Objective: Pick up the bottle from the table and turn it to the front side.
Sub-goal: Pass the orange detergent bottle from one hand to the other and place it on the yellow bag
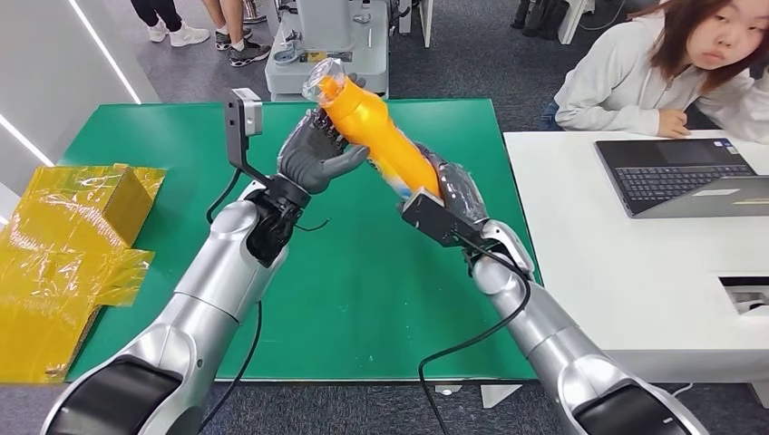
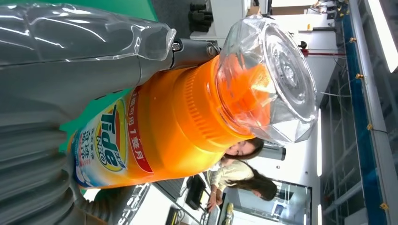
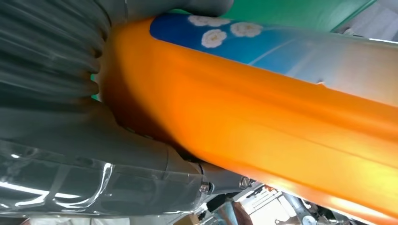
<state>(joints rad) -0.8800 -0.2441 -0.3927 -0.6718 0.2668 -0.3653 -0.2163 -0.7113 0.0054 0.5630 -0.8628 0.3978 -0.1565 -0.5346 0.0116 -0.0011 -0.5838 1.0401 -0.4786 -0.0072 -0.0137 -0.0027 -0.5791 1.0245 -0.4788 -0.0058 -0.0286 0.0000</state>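
Currently, in the head view, the orange bottle [image 1: 376, 136] is held in the air above the far half of the green tabletop [image 1: 363, 299], tilted, with its clear cap end pointing toward the far edge. The left hand [image 1: 319, 152] is open at the upper body just below the cap. The right hand [image 1: 453, 192] grips the base end nearer the tabletop's right edge. A person [image 1: 653, 72] sits at the adjacent white desk [image 1: 635, 290] beside a laptop [image 1: 680, 174].

In the left wrist view, the left hand [image 2: 61, 89] has a finger laid along the bottle [image 2: 178, 122]; the printed label faces this camera, and the clear cap [image 2: 272, 79] lies beyond the fingers.

In the right wrist view, the right hand [image 3: 70, 117] wraps the bottle [image 3: 263, 117] near its base, in contact.

Risk assessment: the bottle wall appears smooth, so rotation with uneven grip pressure could let it slip. Releasing the right hand too early would probably leave the tilted load dropping onto the tabletop.
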